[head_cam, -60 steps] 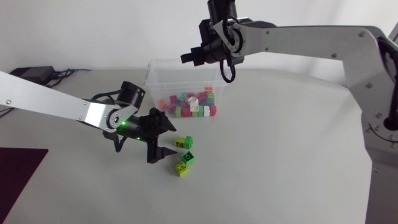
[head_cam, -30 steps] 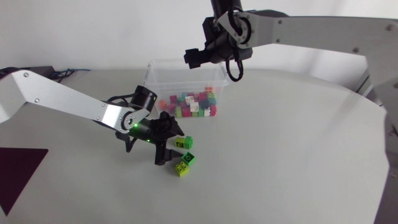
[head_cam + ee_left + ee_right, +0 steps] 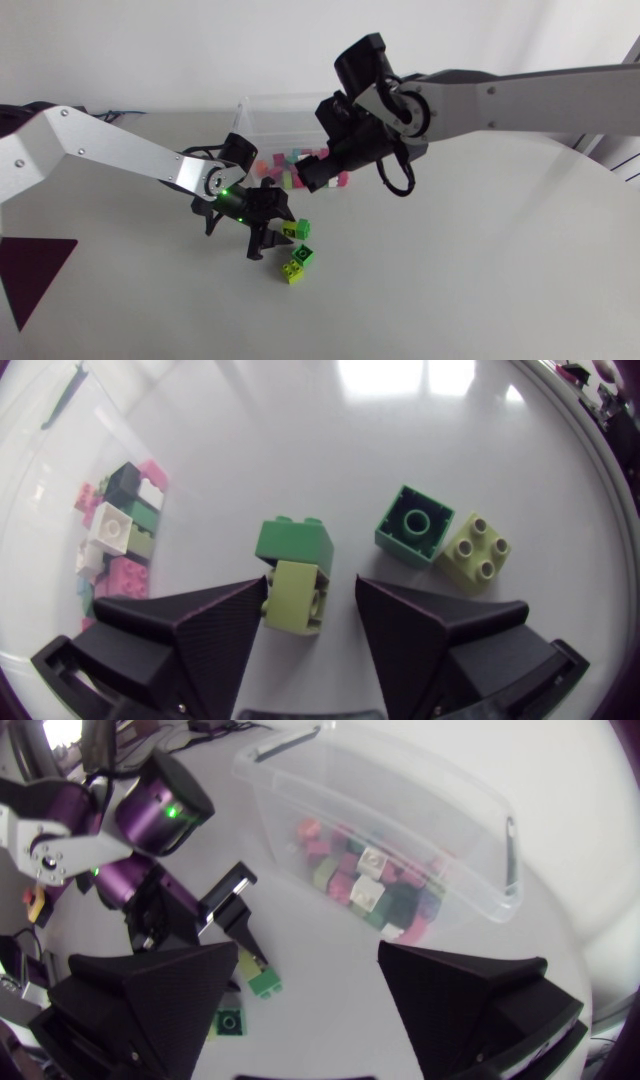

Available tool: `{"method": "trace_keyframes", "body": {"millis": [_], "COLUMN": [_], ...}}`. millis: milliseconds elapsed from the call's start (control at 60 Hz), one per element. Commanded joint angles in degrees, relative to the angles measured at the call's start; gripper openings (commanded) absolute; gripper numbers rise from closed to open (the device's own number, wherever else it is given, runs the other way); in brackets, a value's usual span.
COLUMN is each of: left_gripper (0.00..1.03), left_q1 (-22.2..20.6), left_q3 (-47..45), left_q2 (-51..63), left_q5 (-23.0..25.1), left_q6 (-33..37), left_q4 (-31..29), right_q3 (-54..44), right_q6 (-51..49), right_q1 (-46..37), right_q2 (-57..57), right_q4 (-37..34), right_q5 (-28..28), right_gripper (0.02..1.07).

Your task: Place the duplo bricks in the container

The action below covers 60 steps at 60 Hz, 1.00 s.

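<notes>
Just in front of the clear plastic container (image 3: 270, 102), low over the pale table (image 3: 480, 270), my left claw (image 3: 311, 588) straddles a two-brick stack lying on its side — a dark green duplo brick (image 3: 295, 540) joined to a pale lime duplo brick (image 3: 297, 600). The left claw stands partly open. One finger touches the lime brick's side, while the other is apart from it with bare table showing in the gap, so the stack is not gripped.

A little farther from the container than the stack lie two more pieces, touching each other. One is a teal-green duplo brick (image 3: 415, 525) turned hollow side up, and the other is a yellow-green duplo brick (image 3: 473, 550) with its four studs up. Both are outside the left claw, just beside the finger that touches nothing.

Inside the container sits a heap of small coloured bricks (image 3: 372, 888) — pink, green, white and black among them — gathered along the wall that faces the loose pieces.

My right claw (image 3: 309, 950) hangs above that same front wall of the container, its fingers spread wide and holding nothing.
</notes>
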Motion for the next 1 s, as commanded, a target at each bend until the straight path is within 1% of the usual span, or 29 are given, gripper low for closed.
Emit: {"method": "trace_keyframes", "body": {"millis": [0, 50, 83, 100, 117, 183, 250, 283, 317, 333, 400, 450, 583, 833, 983], "left_gripper": [0.49, 0.47, 0.43, 0.39, 0.37, 0.29, 0.23, 0.20, 0.20, 0.18, 0.18, 0.18, 0.18, 0.18, 0.18], "left_q1": [0.4, 0.4, 0.4, 0.4, 0.4, 0.3, 0.3, 0.3, 0.3, 0.3, 0.5, 0.8, 3.0, 6.2, 7.6], "left_q3": [1.9, 1.9, 1.9, 1.9, 1.9, 1.9, 2.0, 2.0, 2.1, 2.1, 1.9, 1.6, 1.2, 0.7, 4.3], "left_q2": [2.3, 2.3, 2.3, 2.2, 2.2, 2.0, 1.9, 1.5, 1.3, 0.6, -2.1, -3.7, -9.8, -21.3, -24.5], "left_q5": [-0.2, -0.2, -0.2, -0.2, -0.1, -0.1, -0.1, -0.1, -0.2, -0.1, -0.1, -0.1, 0.4, 3.3, 5.3], "left_q6": [2.8, 2.9, 3.1, 3.2, 3.2, 3.4, 3.6, 4.0, 4.1, 4.2, 4.6, 4.6, 4.1, -1.0, -6.2], "left_q4": [-1.4, -1.5, -1.6, -1.7, -1.8, -2.2, -3.1, -4.0, -4.5, -5.9, -8.5, -9.1, -11.8, -12.1, -12.0], "right_q3": [-3.1, -4.4, -5.3, -5.8, -6.0, -6.4, -7.0, -6.8, -6.6, -6.2, -5.3, -4.0, -1.3, 2.6, 7.0], "right_q6": [-3.5, -5.0, -5.8, -6.4, -6.5, -8.2, -10.6, -13.2, -15.1, -16.2, -17.1, -18.0, -21.7, -30.9, -33.0], "right_q1": [0.4, 0.6, 0.7, 0.6, 0.5, -0.4, -1.4, -1.5, -1.7, -1.7, -1.9, -2.2, -2.6, -1.5, -2.1], "right_q2": [-1.4, -1.2, -1.2, -1.2, -1.1, -0.1, 0.6, 1.4, 2.1, 2.7, 3.9, 4.8, 8.6, 15.0, 18.4], "right_q4": [0.9, 1.2, 2.1, 2.7, 2.9, 3.0, 3.5, 3.5, 3.0, 2.9, 2.5, 0.3, -4.3, -5.7, -7.9], "right_q5": [-1.7, -2.1, -2.6, -3.0, -3.2, -6.8, -8.9, -9.0, -9.0, -8.6, -8.4, -8.7, -11.9, -12.1, -12.1], "right_gripper": [1.03, 1.03, 1.02, 1.02, 1.02, 1.02, 1.02, 1.02, 1.02, 1.02, 1.02, 1.02, 1.02, 1.02, 1.02]}}
